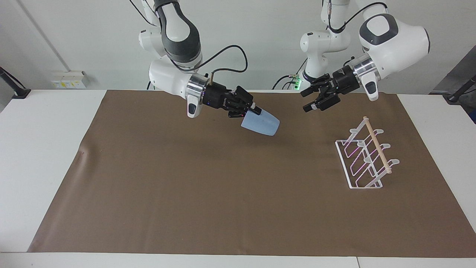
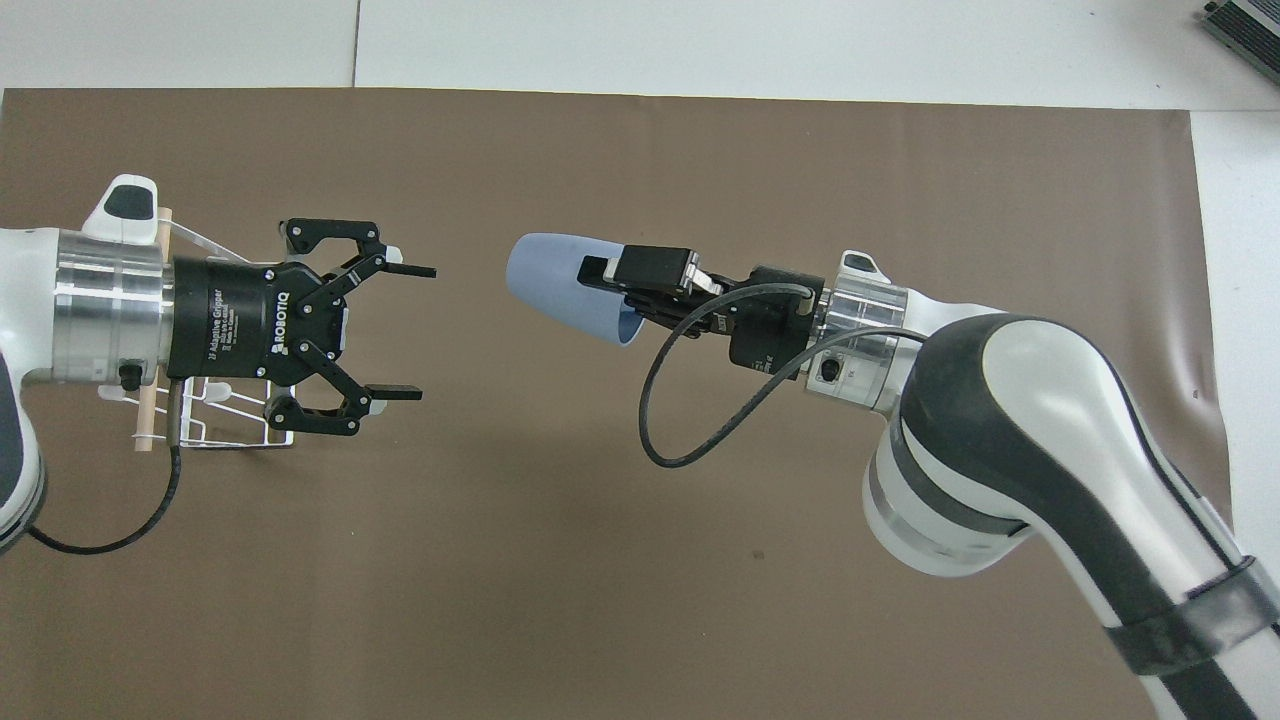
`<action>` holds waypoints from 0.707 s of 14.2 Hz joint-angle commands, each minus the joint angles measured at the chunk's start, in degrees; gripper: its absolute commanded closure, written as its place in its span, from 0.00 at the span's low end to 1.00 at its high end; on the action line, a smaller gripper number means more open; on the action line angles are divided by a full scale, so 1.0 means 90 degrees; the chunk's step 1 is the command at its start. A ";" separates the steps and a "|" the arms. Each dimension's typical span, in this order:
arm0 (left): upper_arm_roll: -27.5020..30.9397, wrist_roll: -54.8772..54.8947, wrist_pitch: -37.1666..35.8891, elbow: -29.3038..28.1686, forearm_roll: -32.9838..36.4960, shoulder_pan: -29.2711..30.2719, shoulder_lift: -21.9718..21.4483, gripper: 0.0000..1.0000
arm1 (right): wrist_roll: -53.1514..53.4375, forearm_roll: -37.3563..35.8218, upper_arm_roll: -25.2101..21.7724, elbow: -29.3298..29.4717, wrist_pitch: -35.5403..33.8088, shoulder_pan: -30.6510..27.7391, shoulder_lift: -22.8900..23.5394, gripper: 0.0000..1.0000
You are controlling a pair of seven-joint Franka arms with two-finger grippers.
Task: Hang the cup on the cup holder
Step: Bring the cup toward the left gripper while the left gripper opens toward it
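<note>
Cup [image 1: 261, 124] is the light blue thing up in the air, over the middle of the brown mat [image 1: 208, 193], a little toward the edge of the table [image 1: 44, 149] away from the robots. The right gripper [image 1: 254, 110] is pinching the cup's rim, with one finger inside and one outside. The cup is lying almost sideways, its round bottom pointing at the left gripper [image 1: 308, 100] and tipping down a little, its open mouth facing back along the right arm. The left gripper is hanging in the air with its two fingers spread wide apart and nothing in them, and it is facing the cup's bottom with a gap between them. To me it looks like the right arm is getting ready to pass the cup over. The cup holder [image 1: 366, 158] is a white wire rack with a wooden stick across its top. It is sitting on the mat toward the left arm's end of the table, well apart from the cup, so the left arm is the nearer one to it. Around the mat the table is white, and the wall by the robots is white too.
</note>
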 commanded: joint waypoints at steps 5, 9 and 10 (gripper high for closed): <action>0.0073 -0.0095 0.0888 0.0000 -0.0408 -0.0489 0.0327 0.00 | -0.0528 0.0688 0.0031 -0.0001 0.0054 0.0342 -0.0094 1.00; 0.0073 -0.0114 0.0801 -0.0010 -0.0408 -0.0578 0.0317 0.00 | -0.0567 0.1040 0.0031 -0.0010 0.0054 0.0479 -0.0133 1.00; 0.0073 -0.0114 0.0810 -0.0010 -0.0408 -0.0578 0.0317 0.00 | -0.0567 0.1040 0.0031 -0.0030 0.0054 0.0498 -0.0143 1.00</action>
